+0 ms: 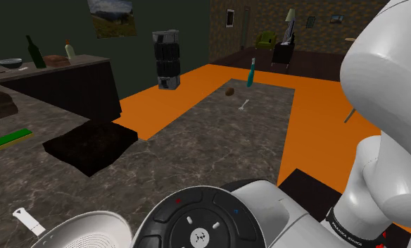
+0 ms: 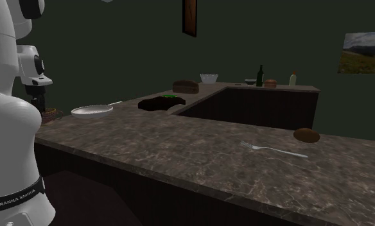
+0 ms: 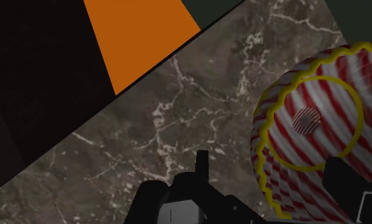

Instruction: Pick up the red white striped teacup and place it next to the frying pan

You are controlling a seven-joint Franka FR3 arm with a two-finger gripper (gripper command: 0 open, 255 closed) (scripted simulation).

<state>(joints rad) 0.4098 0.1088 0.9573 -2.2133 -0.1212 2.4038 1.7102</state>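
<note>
While the teacup (image 3: pixel 312 127) sits on the counter (image 3: pixel 178 108): the step in hand looks like the reach for a grasp, since nothing is lifted.
Teacup: red and white stripes with a wavy yellow rim, its mouth turned toward the wrist camera.
Teacup's place: on the dark marbled counter; in the second exterior view a small dim shape just beside the frying pan (image 2: pixel 92 110), on the arm's side of it, is probably the cup, though I cannot be sure.
Gripper (image 3: pixel 271 159): spread wide; one of the fingers stands apart from the cup's outer wall and the other shows in front of its mouth, so the cup is not pinched.
Frying pan: pale, lying flat on the same counter.
Progress: early, by my reading; the grasp and the carry are not yet done.
Next move: bring the fingers to either side of the cup's wall, squeeze, and lift straight up.
After that: a short carry toward the frying pan, setting the cup down upright just beside it without knocking it.
</note>
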